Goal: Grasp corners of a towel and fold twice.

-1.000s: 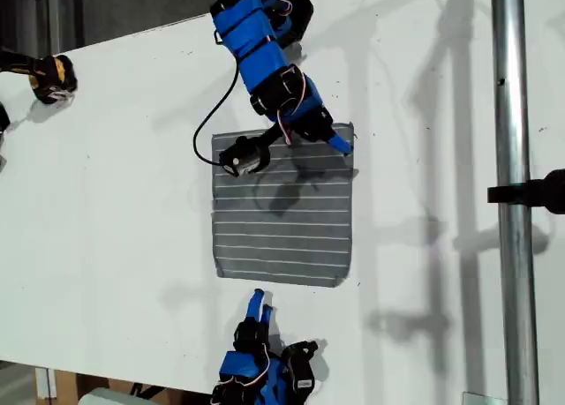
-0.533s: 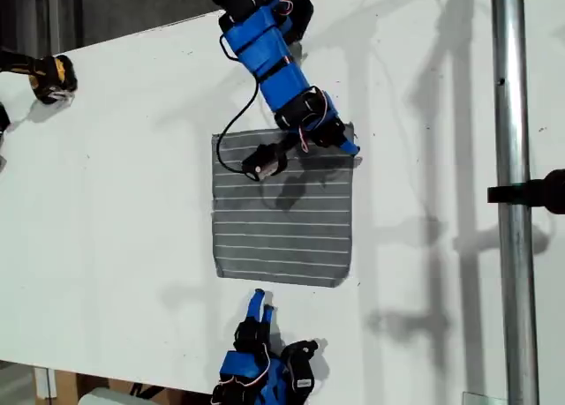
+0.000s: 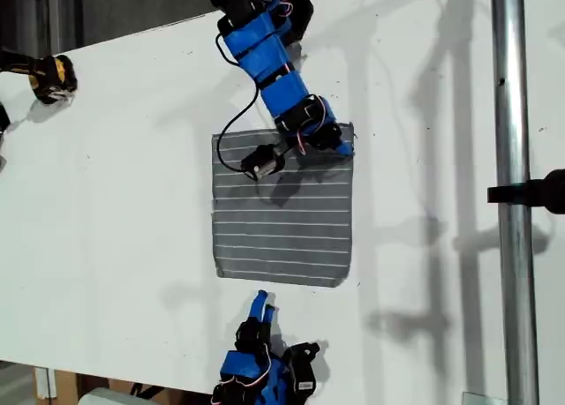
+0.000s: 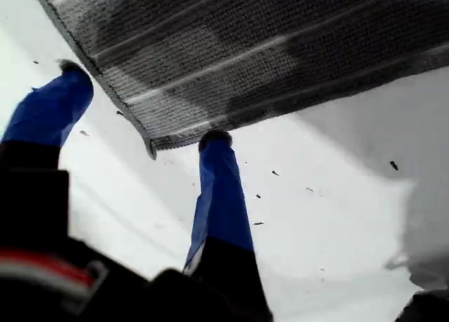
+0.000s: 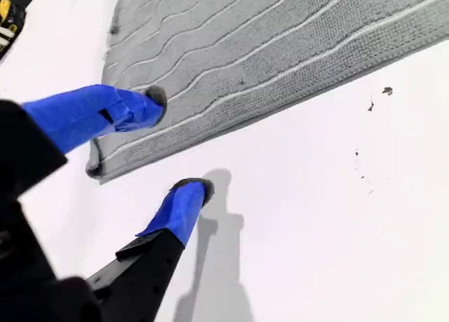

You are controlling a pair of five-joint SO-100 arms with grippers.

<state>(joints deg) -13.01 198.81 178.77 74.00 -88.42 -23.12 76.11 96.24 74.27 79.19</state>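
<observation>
towel: the towel (image 3: 282, 215) is laid flat and unfolded on the white table (image 3: 115, 211), stripes running across, so all four corners are left free to be taken.
first gripper: my first gripper (image 4: 144, 110) is set at the towel's far corner (image 4: 151, 148) (upper right of the towel in the exterior view). Jaws are spread apart, one blue fingertip on each side of the corner, so the tip can be pinched between them. Nothing is clamped yet.
second gripper: my second gripper (image 5: 172, 143) is held just off the towel's near edge, by its near corner (image 5: 98, 169). Jaws are apart, both fingertips over bare table. No contact with the cloth can be confirmed.
step judged: corner pick-up for the first fold, not yet done.
risk judged: thin cloth lying flat, so the corner could be missed or pushed into a wrinkle on closing.
</observation>
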